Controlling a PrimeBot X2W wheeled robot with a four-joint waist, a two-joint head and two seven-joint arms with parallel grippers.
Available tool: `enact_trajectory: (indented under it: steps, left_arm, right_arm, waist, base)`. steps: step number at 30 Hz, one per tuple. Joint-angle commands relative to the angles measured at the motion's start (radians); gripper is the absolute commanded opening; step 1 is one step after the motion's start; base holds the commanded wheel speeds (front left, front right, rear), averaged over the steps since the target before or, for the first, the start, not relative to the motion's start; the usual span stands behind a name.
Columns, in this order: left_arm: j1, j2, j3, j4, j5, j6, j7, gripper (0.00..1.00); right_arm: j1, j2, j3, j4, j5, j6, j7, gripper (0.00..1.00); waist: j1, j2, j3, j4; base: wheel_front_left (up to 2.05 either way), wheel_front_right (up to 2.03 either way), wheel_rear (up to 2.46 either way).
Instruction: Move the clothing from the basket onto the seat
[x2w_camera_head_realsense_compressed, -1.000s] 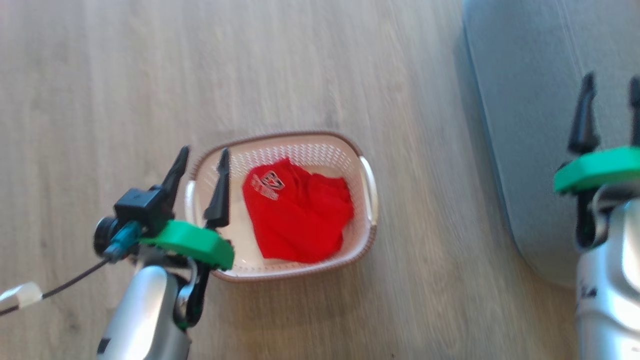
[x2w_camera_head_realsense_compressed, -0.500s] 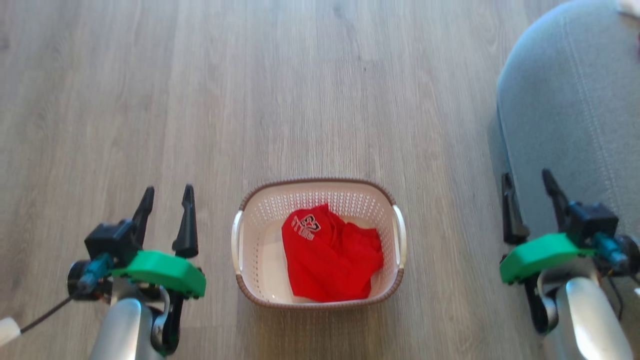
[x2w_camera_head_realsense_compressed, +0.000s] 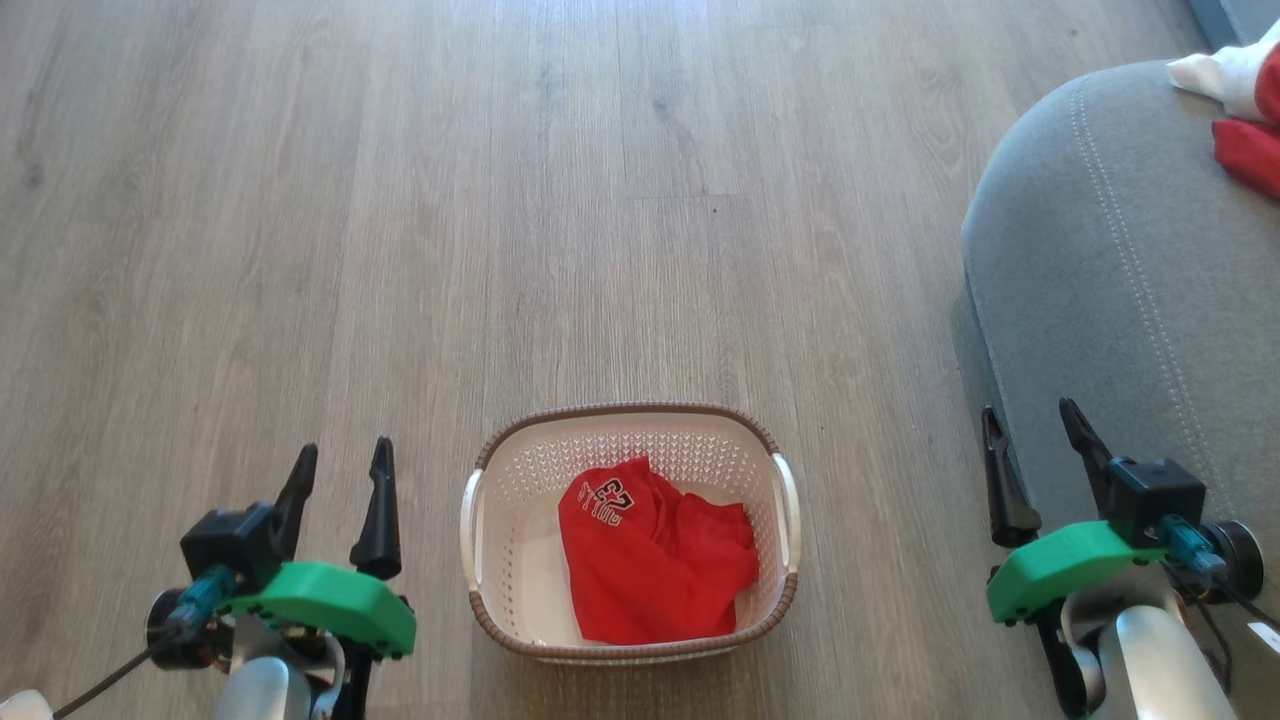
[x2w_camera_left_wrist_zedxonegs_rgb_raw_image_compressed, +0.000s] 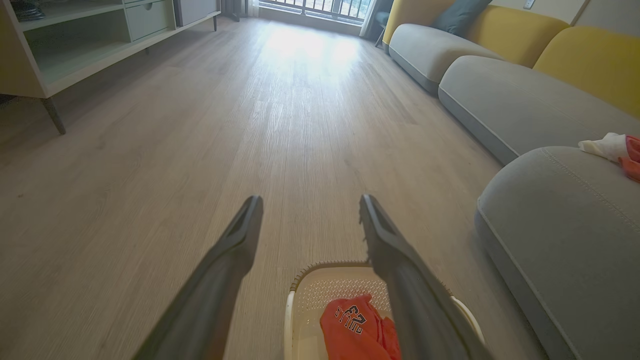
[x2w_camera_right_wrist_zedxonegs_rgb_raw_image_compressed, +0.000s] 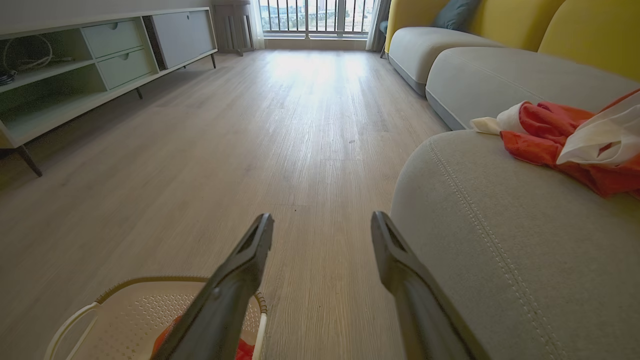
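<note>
A red garment with white lettering (x2w_camera_head_realsense_compressed: 650, 565) lies crumpled in the cream basket (x2w_camera_head_realsense_compressed: 480, 590) on the floor, bottom centre of the head view; the garment (x2w_camera_left_wrist_zedxonegs_rgb_raw_image_compressed: 357, 332) also lies low in the left wrist view. Another red and white garment (x2w_camera_right_wrist_zedxonegs_rgb_raw_image_compressed: 565, 137) rests on the grey seat (x2w_camera_head_realsense_compressed: 1110, 290) at the right, its edge (x2w_camera_head_realsense_compressed: 1245, 120) at the head view's top right corner. My left gripper (x2w_camera_head_realsense_compressed: 340, 460) hangs open left of the basket. My right gripper (x2w_camera_head_realsense_compressed: 1030, 425) hangs open right of the basket, at the seat's near edge. Both hold nothing.
Wooden floor (x2w_camera_head_realsense_compressed: 500, 200) stretches ahead. A low pale cabinet (x2w_camera_right_wrist_zedxonegs_rgb_raw_image_compressed: 75, 70) with shelves and drawers lines the left wall. More grey cushions with yellow backs (x2w_camera_left_wrist_zedxonegs_rgb_raw_image_compressed: 500, 95) continue beyond the seat. A balcony door (x2w_camera_right_wrist_zedxonegs_rgb_raw_image_compressed: 320, 20) stands at the far end.
The head camera has swung, so the basket now sits centred between my grippers. The left gripper, earlier over the basket's left rim, now stands clear to its left. Both stay open.
</note>
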Motion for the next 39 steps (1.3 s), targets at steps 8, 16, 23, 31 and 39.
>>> enact_trajectory:
  steps: [8, 16, 23, 31, 39]
  left_arm:
    - [-0.011, 0.006, 0.019, -0.034, -0.010, 0.013, -0.005, 1.00]
    - [-0.006, 0.006, 0.017, -0.038, -0.014, 0.016, -0.005, 1.00]
    - [-0.007, 0.006, 0.017, -0.036, -0.017, 0.017, -0.005, 1.00]
    - [-0.006, 0.006, 0.013, -0.034, -0.022, 0.020, -0.005, 1.00]
    - [-0.015, 0.006, 0.006, -0.045, -0.022, 0.025, -0.005, 1.00]
  right_arm:
    - [-0.007, 0.001, 0.030, -0.024, 0.000, 0.000, -0.007, 1.00]
    - [-0.004, 0.001, 0.033, -0.027, 0.008, 0.000, -0.007, 1.00]
    - [-0.003, 0.001, 0.033, -0.029, 0.012, 0.000, -0.007, 1.00]
    - [-0.003, 0.001, 0.033, -0.030, 0.016, 0.000, -0.007, 1.00]
    - [-0.022, 0.001, 0.028, -0.046, 0.019, 0.000, -0.007, 1.00]
  waist:
    - [0.0001, -0.0001, -0.009, -0.008]
    - [0.0001, -0.0001, -0.015, -0.012]
    - [0.0001, -0.0001, -0.020, -0.010]
    - [0.0001, -0.0001, -0.022, -0.008]
    - [0.0001, -0.0001, 0.012, -0.011]
  base:
    - [0.00, 0.00, 0.00]
    - [0.00, 0.00, 0.00]
    - [0.00, 0.00, 0.00]
    - [0.00, 0.00, 0.00]
    - [0.00, 0.00, 0.00]
